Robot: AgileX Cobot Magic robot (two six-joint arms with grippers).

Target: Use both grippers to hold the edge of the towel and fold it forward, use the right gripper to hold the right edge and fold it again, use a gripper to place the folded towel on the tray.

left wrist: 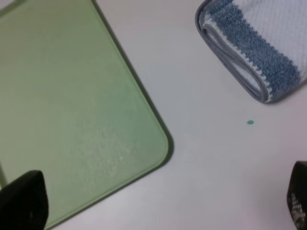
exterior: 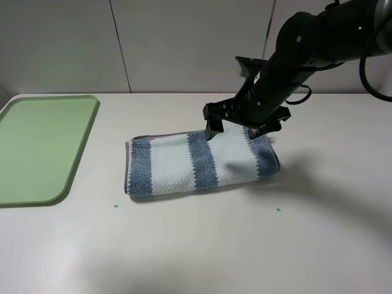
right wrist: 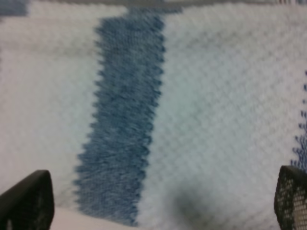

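Nothing to read here, folks: no word, label, brand mark or number shows on the towel (exterior: 202, 162), on the tray (exterior: 43, 147) or on the black right gripper (exterior: 236, 130).

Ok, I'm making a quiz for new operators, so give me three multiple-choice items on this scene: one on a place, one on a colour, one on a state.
1. Where does the towel lie?
A held in the air
B on the table, right of the tray
C on the tray

2. What colour is the tray?
A pale green
B red
C black

3. How is the right gripper?
A shut on the towel
B open above the towel
C shut on the tray

Answers:
1 B, it lies flat, apart from the tray.
2 A, its surface shows pale green.
3 B, its fingers stand spread over the cloth.
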